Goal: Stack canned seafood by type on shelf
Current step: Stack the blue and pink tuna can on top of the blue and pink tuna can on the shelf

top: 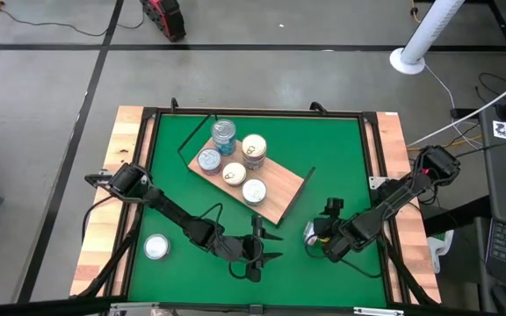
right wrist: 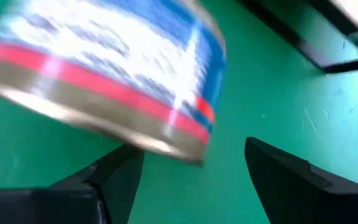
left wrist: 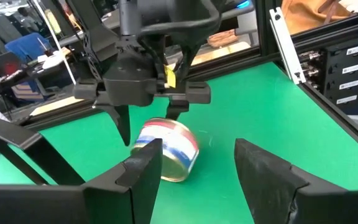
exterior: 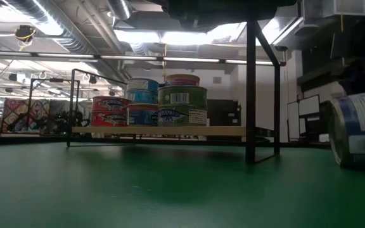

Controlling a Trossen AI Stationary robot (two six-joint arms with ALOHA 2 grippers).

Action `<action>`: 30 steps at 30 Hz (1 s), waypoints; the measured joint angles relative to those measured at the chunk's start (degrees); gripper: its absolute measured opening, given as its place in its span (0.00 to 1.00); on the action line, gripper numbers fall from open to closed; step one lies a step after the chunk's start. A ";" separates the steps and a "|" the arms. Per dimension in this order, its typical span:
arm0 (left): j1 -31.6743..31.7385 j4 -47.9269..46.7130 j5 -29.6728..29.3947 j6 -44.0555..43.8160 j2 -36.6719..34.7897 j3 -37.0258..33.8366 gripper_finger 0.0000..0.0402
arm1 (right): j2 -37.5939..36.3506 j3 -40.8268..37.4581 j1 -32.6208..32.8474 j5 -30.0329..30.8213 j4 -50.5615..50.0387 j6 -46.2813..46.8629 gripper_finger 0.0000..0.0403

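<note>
On shelf (top: 281, 195): at least seven tins (top: 234, 173); on mat: two more, one lone (top: 155, 247), one tipped (top: 314, 233) between my right gripper's (top: 327, 230) spread fingers, ungripped; left gripper (top: 257, 253) open, empty

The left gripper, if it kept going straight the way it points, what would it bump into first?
Probably the tipped-over tin lying on the green mat; the left gripper points right at it, with the right gripper just beyond.

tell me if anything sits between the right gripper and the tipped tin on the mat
Nothing visible does. The right gripper is open right at the tipped tin, which lies on its side on the green mat, just ahead of the fingers in the right wrist view.
</note>
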 joint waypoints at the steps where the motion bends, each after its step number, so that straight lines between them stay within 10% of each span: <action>1: 0.00 0.00 0.06 0.14 0.00 0.00 0.49 | -0.06 0.00 0.00 0.10 0.28 0.02 0.70; 30: 0.72 0.14 0.07 -0.43 0.00 0.00 0.49 | -0.20 0.15 0.02 0.19 11.61 -2.78 0.70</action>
